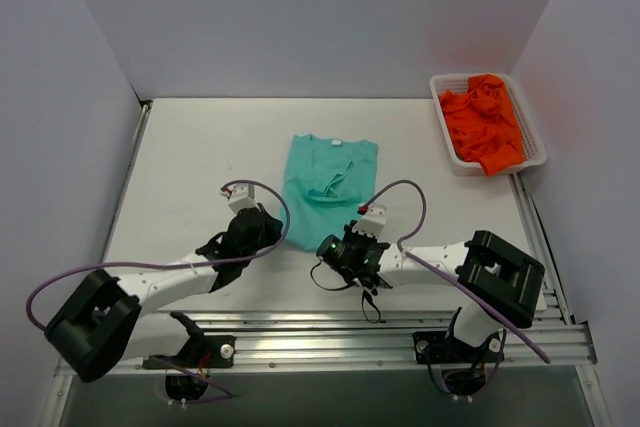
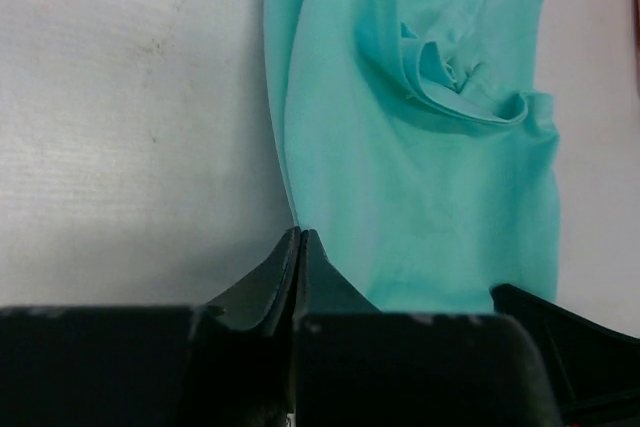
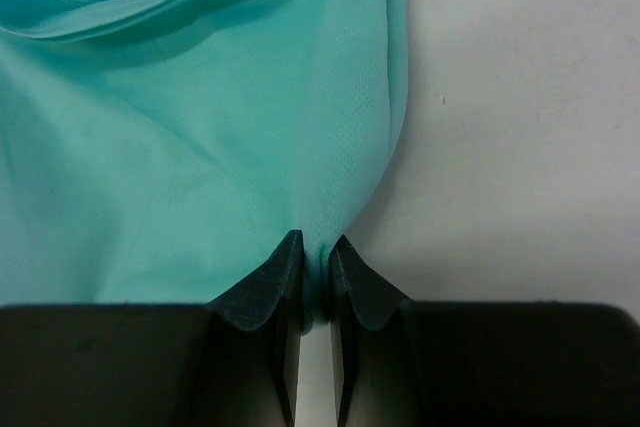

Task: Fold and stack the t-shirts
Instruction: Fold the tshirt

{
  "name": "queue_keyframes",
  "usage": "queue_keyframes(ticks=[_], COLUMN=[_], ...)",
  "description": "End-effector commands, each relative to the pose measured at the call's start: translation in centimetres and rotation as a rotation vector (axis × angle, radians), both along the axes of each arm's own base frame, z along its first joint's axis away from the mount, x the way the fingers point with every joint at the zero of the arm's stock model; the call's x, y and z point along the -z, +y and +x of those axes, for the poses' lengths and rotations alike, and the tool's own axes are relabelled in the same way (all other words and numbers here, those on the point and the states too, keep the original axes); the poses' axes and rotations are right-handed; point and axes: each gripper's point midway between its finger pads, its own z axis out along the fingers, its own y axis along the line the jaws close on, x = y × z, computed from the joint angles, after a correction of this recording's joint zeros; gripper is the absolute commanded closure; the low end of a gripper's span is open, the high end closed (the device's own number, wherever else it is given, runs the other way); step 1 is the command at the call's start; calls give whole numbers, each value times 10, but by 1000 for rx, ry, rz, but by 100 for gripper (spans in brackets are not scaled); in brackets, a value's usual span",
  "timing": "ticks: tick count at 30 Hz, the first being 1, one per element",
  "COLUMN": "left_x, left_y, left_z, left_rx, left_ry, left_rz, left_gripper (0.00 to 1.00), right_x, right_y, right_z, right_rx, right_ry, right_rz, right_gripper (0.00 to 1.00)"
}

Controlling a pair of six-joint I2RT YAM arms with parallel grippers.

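Hem of teal shirt [image 1: 330, 182] toward near edge covered by left arm [image 1: 245, 237] and right arm [image 1: 352, 252]. Far right corner: orange shirts [image 1: 483, 119] heaped, count unreadable. White neck label [image 1: 337, 143] illegible.

A robotics laboratory test cell is indicated by a white bench [image 1: 190, 157] enclosed by plain white panels [image 1: 300, 17], an aluminium rail [image 1: 330, 332] fixed along its near edge, and two cabled machine arms, the left arm [image 1: 160, 282] and the right arm [image 1: 432, 257], mounted there.
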Motion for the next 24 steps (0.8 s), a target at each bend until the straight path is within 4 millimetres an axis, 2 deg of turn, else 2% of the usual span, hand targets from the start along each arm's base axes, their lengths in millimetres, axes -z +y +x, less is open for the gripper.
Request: queue_keyframes(ticks=[1,3,4,5,6,7,9,10,12,17,21,24], left_x=[-12,-20,-28,-27,-40,-35,-50,-48,-64,-88,-113,-134], left_y=[10,5,13,18,18,26,30,35,40,44,35,27], left_z=[-28,-45,-54,-62,-70,-77,-84,-88,-89,-84,-68,-54], left_rx=[-27,6,-13,-13,-7,-14,-11,-14,-26,-46,-64,-72], left_ry=[4,-2,-4,9,-11,13,-10,3,-25,-54,-95,-135], left_rz=[3,-2,-6,9,-28,-4,-47,-32,-51,-38,-22,-23], left_gripper=[98,98,98,98,98,98,98,98,98,98,98,98], right_x=[-24,-29,-39,-42,-47,-57,-64,-71,-81,-105,-126,-133], right_y=[-9,-8,-3,-10,-3,0,-7,-3,-5,-10,-12,-16], right_z=[-18,-34,-38,-45,-55,-59,-67,-72,-74,-67,-47,-30], right_rx=[32,18,12,11,-3,-8,-12,-20,-21,-8,34,57], right_ry=[-40,-38,-50,-51,-62,-76,-82,-91,-99,-157,-194,-201], right_rz=[-21,-33,-9,-43,-12,14,-7,19,17,-2,-53,-83], right_gripper=[100,100,100,100,100,100,100,100,100,100,100,100])
